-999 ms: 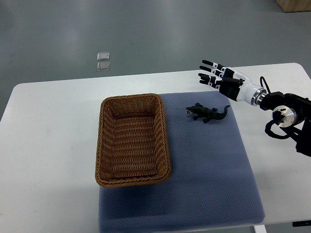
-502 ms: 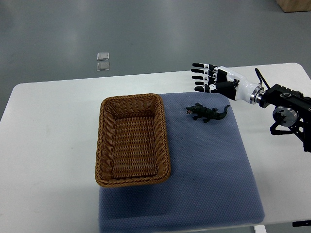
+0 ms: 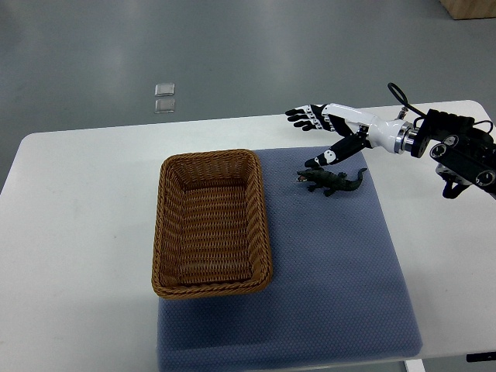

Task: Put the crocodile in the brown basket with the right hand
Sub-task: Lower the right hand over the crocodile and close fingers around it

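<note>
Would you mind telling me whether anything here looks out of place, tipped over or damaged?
Nothing stands out. The basket sits upright and empty, partly on the blue mat, and the crocodile lies flat on the mat beside it. The right hand is open above the crocodile.

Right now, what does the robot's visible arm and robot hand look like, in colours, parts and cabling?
The right robot hand has a white shell with black finger segments and black tips. A silver metal ring joins it at the wrist to a black forearm housing with round fittings. A thin black cable loops above the wrist. No left arm shows.
</note>
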